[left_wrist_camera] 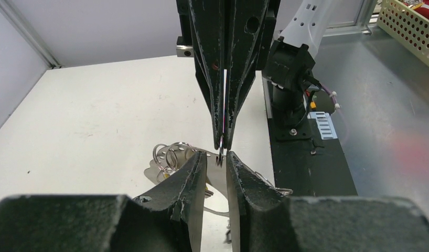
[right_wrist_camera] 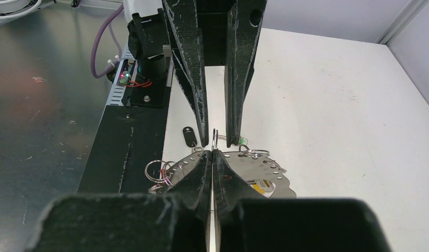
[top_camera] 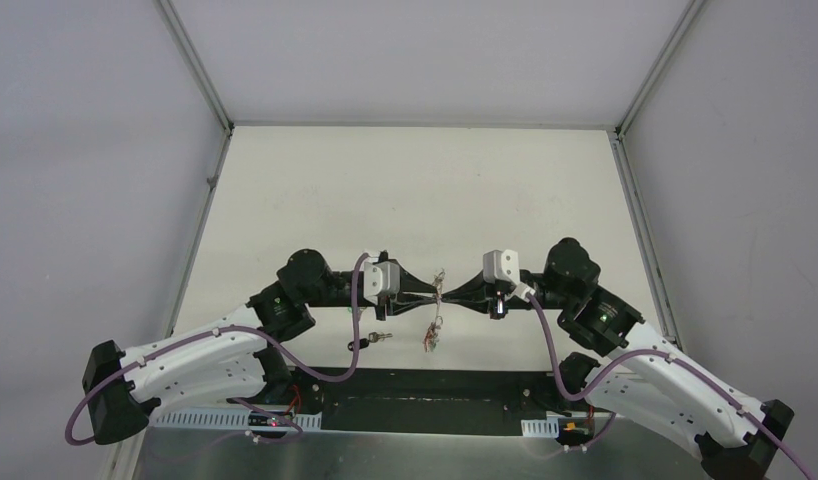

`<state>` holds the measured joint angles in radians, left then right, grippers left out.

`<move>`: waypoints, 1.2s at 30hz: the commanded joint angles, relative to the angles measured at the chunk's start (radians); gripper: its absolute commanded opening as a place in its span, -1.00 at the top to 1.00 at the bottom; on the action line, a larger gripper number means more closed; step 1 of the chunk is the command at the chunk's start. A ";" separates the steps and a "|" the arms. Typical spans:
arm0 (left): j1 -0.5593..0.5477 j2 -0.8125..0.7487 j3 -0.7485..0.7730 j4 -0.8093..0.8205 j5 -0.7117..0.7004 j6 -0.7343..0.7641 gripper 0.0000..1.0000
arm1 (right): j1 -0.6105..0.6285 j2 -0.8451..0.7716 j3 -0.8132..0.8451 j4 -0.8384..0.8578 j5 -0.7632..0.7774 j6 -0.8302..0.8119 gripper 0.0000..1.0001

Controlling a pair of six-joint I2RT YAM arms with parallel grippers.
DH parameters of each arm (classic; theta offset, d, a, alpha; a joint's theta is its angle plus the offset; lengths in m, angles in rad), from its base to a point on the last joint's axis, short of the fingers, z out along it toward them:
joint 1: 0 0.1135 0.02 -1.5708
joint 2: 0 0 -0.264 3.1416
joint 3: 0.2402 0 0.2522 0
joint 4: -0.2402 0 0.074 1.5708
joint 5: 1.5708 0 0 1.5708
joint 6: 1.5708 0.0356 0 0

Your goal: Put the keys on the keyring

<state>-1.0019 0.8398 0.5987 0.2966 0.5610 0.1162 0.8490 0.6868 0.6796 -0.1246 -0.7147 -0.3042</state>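
Right gripper clamped shut on the keyring, held aloft (small keys dangling below), left gripper tip to tip with it, jaws apart either side of the wire, black-capped key lay on the table

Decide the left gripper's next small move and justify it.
Probably close the left gripper on the keyring: its fingers straddle the thin wire without gripping, while the right gripper clamps it. The black-capped key lies loose on the table, unthreaded.
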 commanded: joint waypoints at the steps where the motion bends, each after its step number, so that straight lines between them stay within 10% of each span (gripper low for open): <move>1: -0.009 0.008 0.060 0.034 0.028 -0.006 0.58 | 0.005 0.003 0.056 0.053 -0.005 0.004 1.00; 28: -0.009 0.008 0.106 -0.088 0.039 0.032 1.00 | 0.005 -0.003 0.074 0.031 0.016 -0.020 1.00; 36: -0.009 -0.087 0.043 0.001 0.052 0.085 1.00 | 0.005 -0.065 0.045 0.046 -0.047 -0.104 -0.17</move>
<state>-1.0023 0.8299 0.6617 0.1822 0.5827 0.1467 0.8497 0.6659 0.6922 -0.1337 -0.7250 -0.3569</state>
